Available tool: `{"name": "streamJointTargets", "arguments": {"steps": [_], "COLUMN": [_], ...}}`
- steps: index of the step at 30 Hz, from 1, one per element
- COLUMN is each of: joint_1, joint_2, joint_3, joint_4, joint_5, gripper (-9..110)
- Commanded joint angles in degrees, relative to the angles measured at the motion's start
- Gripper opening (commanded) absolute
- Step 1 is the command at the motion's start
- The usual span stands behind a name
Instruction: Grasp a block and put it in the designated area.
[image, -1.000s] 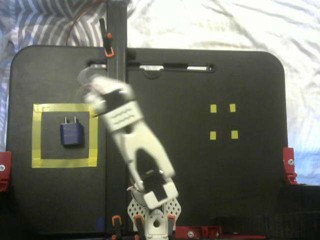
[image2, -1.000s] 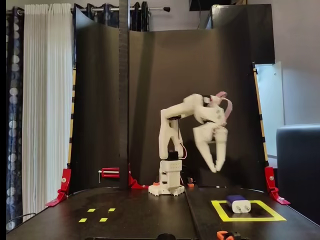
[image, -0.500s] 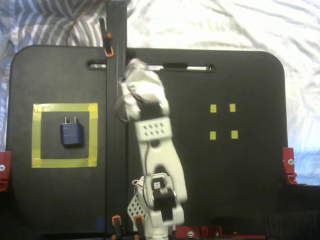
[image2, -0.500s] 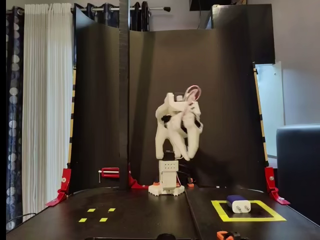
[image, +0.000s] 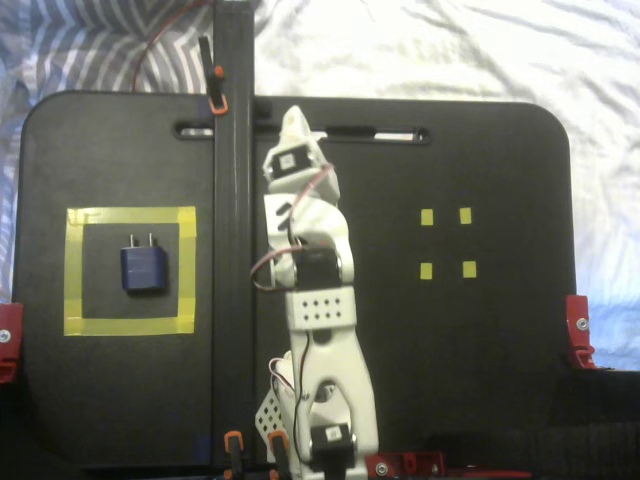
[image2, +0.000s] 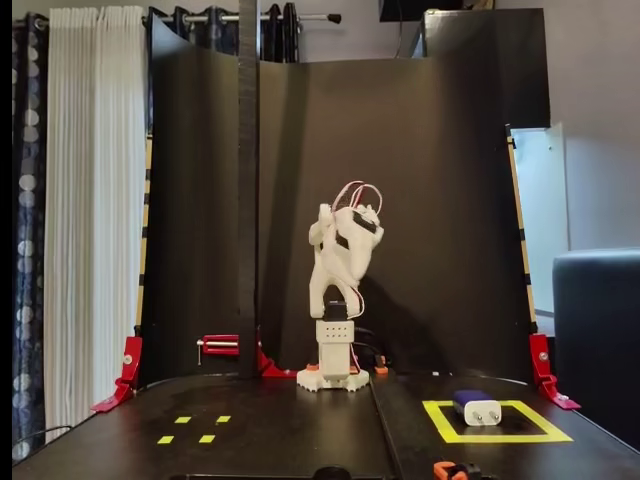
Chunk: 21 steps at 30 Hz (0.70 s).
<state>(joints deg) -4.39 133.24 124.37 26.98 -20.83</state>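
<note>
The block (image: 144, 268), a small navy-blue cube with two silvery prongs, lies inside the designated area (image: 73, 270), a yellow tape square at the left of the black board. In the other fixed view the block (image2: 476, 408) sits in the tape square (image2: 440, 424) at the lower right, its pale pronged end facing the camera. My white arm is folded up over the middle of the board. The gripper (image: 297, 128) is well away from the block, raised off the board, and looks shut and empty. It also shows in the other fixed view (image2: 325, 225).
Four tiny yellow markers (image: 446, 243) lie on the right half of the board. A flat black bar with orange clamps lies between the arm and the tape square. Red clamps (image: 578, 330) hold the board's edges.
</note>
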Motion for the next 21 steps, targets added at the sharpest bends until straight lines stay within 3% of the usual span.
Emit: {"name": "streamJointTargets", "arguments": {"steps": [1, 8, 21], "joint_1": [1.1, 2.7, 2.7], "joint_2": [3.4, 13.7, 40.7], "joint_3": [1.1, 11.2, 40.2], "joint_4": [-2.4, -7.8, -16.3], "joint_5": [5.9, 17.2, 17.3], "gripper": [0, 0, 1]}}
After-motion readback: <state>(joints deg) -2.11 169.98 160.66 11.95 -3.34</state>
